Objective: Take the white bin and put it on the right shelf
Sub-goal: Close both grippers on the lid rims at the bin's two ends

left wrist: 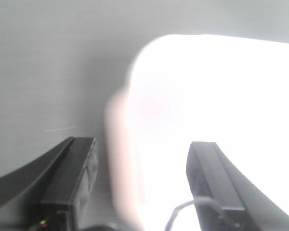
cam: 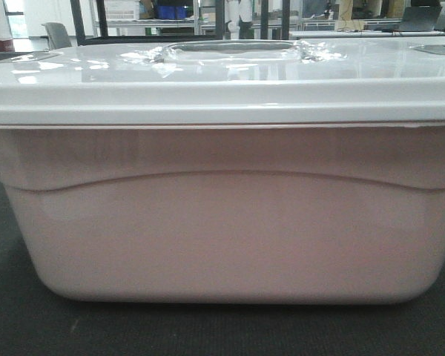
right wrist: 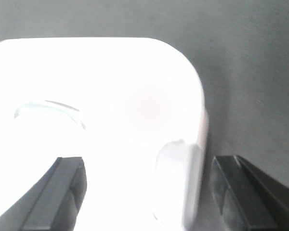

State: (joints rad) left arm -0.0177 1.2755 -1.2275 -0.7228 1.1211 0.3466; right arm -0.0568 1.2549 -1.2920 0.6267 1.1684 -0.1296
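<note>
The white bin (cam: 222, 222) fills the front view: a pinkish translucent tub under a glossy white-grey lid (cam: 222, 81) with a recessed handle (cam: 230, 50). It stands on dark carpet. My left gripper (left wrist: 142, 159) is open, and its jaws straddle the bin's left edge (left wrist: 118, 159); the overexposed lid (left wrist: 207, 96) lies under the right finger. My right gripper (right wrist: 147, 173) is open, and its jaws straddle the bin's right rim (right wrist: 178, 187), with one finger over the lid (right wrist: 111, 86) and one outside over the floor. The right shelf cannot be made out.
Dark grey carpet (cam: 30, 326) lies around the bin and shows in both wrist views. Behind the bin are black upright posts (cam: 78, 18), a grey chair (cam: 57, 33), tables and blue bins (cam: 170, 10) far back.
</note>
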